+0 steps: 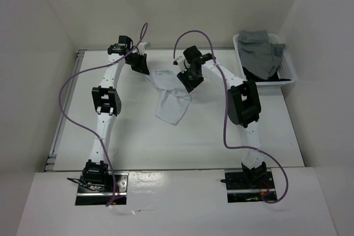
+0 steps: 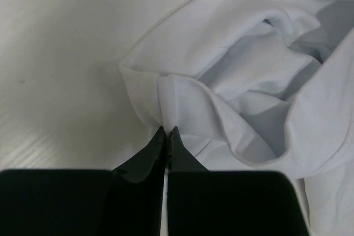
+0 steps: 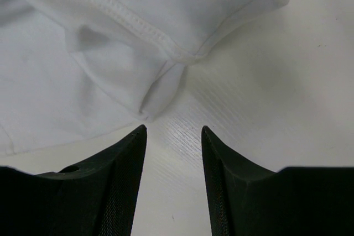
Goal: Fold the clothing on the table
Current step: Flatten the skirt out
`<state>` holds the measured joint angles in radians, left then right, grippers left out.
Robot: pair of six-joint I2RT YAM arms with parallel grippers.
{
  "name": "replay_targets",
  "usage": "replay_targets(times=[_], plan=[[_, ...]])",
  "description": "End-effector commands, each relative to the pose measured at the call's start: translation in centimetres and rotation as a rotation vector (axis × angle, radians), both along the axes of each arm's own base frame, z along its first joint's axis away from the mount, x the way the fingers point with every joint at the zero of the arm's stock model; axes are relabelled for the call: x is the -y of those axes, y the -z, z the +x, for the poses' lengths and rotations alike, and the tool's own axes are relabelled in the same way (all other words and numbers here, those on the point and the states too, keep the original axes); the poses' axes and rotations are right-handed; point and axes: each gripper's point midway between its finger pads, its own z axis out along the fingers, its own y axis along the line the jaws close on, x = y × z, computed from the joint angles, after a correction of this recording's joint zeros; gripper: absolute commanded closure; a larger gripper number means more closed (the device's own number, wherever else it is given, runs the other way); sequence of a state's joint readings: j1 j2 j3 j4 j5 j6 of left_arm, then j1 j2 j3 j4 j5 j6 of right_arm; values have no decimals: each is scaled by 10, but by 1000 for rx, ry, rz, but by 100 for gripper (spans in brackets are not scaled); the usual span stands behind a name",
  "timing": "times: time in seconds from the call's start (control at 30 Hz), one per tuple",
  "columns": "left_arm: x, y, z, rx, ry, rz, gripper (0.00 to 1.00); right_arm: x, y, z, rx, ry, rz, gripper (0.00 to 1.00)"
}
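Observation:
The white clothing [image 1: 172, 102] lies crumpled in the middle of the table [image 1: 138, 136], bunched into soft folds [image 2: 243, 81]. My left gripper [image 1: 145, 72] is at its left edge. In the left wrist view its fingertips [image 2: 167, 132] are pressed together on a pinched fold of the fabric's edge. My right gripper [image 1: 189, 85] hovers at the garment's upper right. It [image 3: 173, 131] stands open over bare table, with a hemmed corner of the clothing [image 3: 160, 89] just beyond its tips and nothing between its fingers.
A white plastic basket [image 1: 291, 73] sits at the back right, holding a grey garment [image 1: 260, 51] over a black one [image 1: 255, 73]. White walls close in the back and both sides. A metal rail [image 1: 58, 136] runs along the table's left edge.

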<state>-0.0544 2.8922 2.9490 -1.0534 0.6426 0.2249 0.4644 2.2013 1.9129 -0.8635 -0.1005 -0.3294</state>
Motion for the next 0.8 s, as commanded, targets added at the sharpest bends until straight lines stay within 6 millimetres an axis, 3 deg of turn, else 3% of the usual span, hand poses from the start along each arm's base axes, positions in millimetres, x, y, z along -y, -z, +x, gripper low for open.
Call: replay_targets(times=[0.0,0.07,0.1,0.13,0.17,0.2,0.3,0.43,0.5,0.57,0.7,0.73,0.77], plan=[[5,-22,-31,-123,5,-65,100,-18,-26,29,123,33,59,47],[0,-31,-33,-122,-5,-66,100,-20,-27,38,140,53,63,40],[1,-41,-36,-127,-7,-77,100,-25,-38,47,171,53,80,37],[1,-39,-39,-145,-7,-76,100,-24,-31,55,163,83,88,35],[1,-40,-41,-153,-8,-76,100,-22,-30,58,149,87,95,34],[1,-51,-41,-140,-14,-80,100,-31,-46,69,183,91,135,34],[2,-61,-47,-146,-20,-83,100,-36,-48,76,189,93,154,32],[1,-64,-53,-166,-52,-87,100,-42,-34,70,128,67,191,32],[0,-70,-52,-136,-62,-82,100,-34,-23,76,110,82,192,32],[-1,-55,-57,-166,-74,-75,100,-34,-23,80,100,86,221,32],[-5,-54,-66,-165,-93,-58,100,-16,-10,85,68,117,224,34],[-5,-54,-67,-163,-93,-58,100,-17,2,83,41,112,226,34],[-1,-54,-67,-155,-89,-48,100,-15,-1,89,49,116,242,34]])
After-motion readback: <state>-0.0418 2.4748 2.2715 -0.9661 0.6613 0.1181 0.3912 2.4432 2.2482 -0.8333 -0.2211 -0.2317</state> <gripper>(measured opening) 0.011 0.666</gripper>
